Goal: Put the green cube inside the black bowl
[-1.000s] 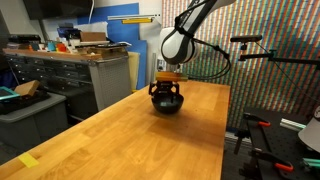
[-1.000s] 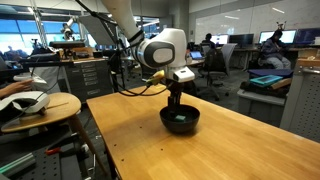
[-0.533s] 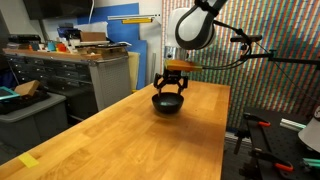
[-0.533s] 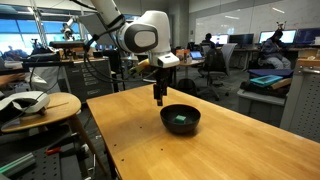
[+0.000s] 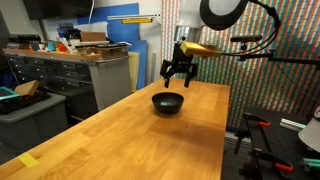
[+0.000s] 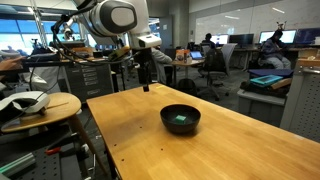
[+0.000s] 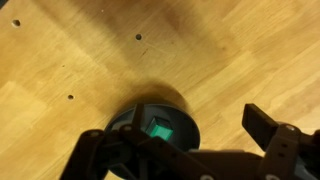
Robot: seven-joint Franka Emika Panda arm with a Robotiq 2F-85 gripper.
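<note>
The green cube (image 7: 159,129) lies inside the black bowl (image 7: 182,112), also visible in an exterior view (image 6: 179,118). The bowl stands on the wooden table in both exterior views (image 5: 167,103) (image 6: 180,126). My gripper (image 5: 179,74) (image 6: 146,82) is open and empty, raised well above the table and apart from the bowl. In the wrist view its fingers frame the bottom edge, with the bowl and cube below between them.
The wooden table (image 5: 130,135) has small holes (image 7: 138,37). A grey cabinet with clutter (image 5: 80,70) stands beside the table. A round side table with a white object (image 6: 30,104) stands nearby. Office desks and chairs fill the background.
My gripper has risen from inside the bowl and moved up and away, open. The green cube stays in the bowl.
</note>
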